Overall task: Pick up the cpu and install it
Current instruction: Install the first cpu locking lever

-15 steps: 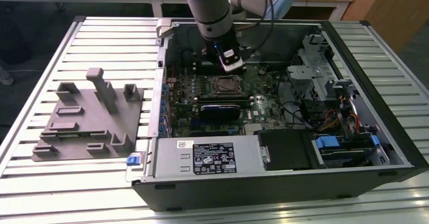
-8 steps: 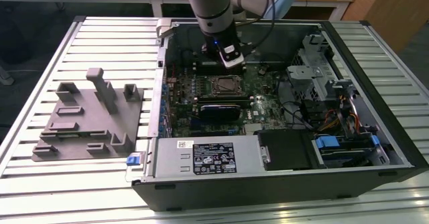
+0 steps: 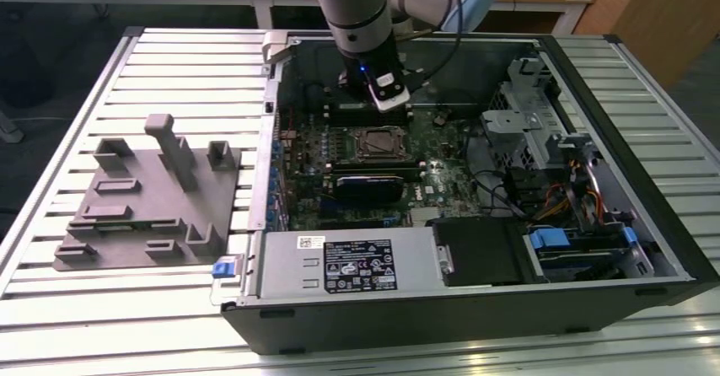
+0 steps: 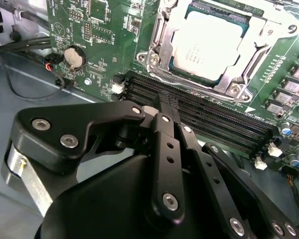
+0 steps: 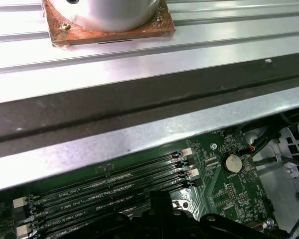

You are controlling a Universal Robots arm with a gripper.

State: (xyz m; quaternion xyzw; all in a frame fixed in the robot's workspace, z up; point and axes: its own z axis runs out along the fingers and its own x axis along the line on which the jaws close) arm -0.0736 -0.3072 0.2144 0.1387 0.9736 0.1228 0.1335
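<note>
1. Nearest the camera in the second wrist view is the gripper (image 4: 165, 102), matte black with jointed linkages and silver screw heads. Its fingers (image 4: 168, 105) are drawn together, with nothing visible between them.
2. The fingertips hover over the long black memory slots (image 4: 214, 122) on the green motherboard (image 4: 94, 30).
3. Just beyond the slots, the cpu (image 4: 207, 47), a flat square chip with a pale silver top, sits inside the silver metal socket frame (image 4: 162, 55).
4. In the exterior view, the open black computer case (image 3: 473, 308) lies on a ribbed aluminium table (image 3: 113, 308), the arm reaching in near the case's far edge.
5. A grey moulded fixture (image 3: 147, 199) sits beside the case, towards the exterior view's left.
</note>
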